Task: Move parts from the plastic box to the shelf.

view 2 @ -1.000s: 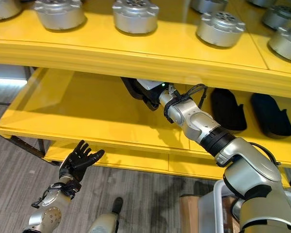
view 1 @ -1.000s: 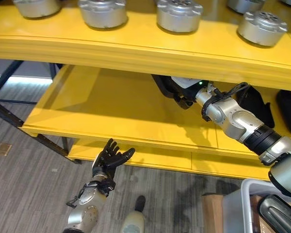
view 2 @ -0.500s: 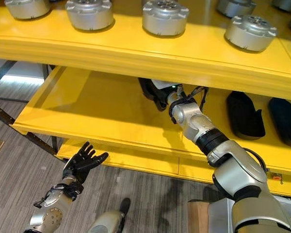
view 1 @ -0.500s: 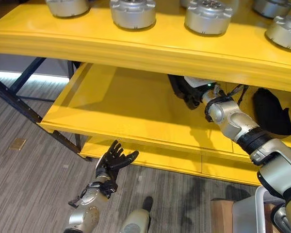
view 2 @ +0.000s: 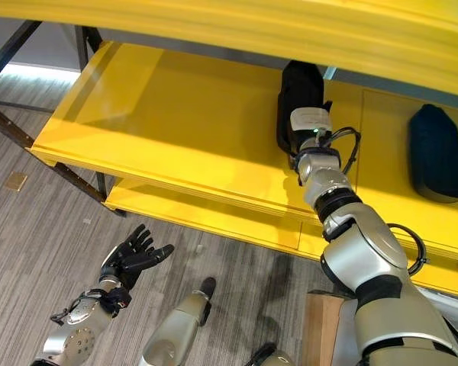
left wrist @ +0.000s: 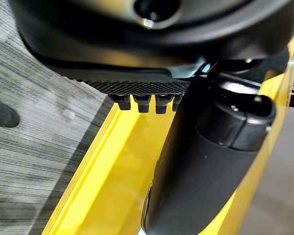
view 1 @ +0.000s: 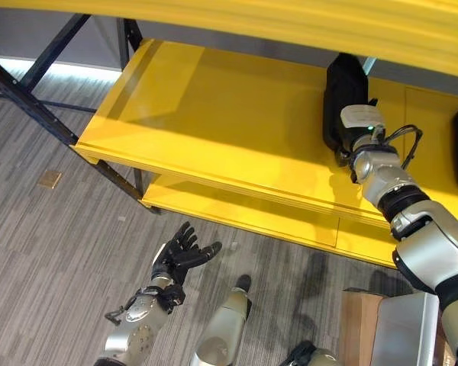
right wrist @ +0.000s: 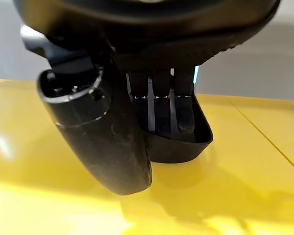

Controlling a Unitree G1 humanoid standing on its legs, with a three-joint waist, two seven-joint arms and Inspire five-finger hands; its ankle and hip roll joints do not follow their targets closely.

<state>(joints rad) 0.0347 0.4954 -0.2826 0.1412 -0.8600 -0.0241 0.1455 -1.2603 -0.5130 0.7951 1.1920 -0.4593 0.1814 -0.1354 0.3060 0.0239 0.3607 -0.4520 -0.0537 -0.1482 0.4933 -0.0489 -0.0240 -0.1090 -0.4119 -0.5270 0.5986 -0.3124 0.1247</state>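
R wrist view: right hand [right wrist: 137,122] w/ fingers [right wrist: 179,110] laid on long black moulded plastic part [right wrist: 186,139], thumb alongside; grasp closed round it. Part is held over glossy yellow metal shelf [view 1: 214,130].
Eye views: same part [view 2: 299,99] held over shelf; second black part [view 2: 435,152] well apart to the R.
Left hand [view 1: 182,255] over grey striped carpet [view 1: 46,252], fingers spread, holding nothing.
Vs 1 s ago: camera tilted down; silver round parts on upper tier gone from view; left hand still spread.
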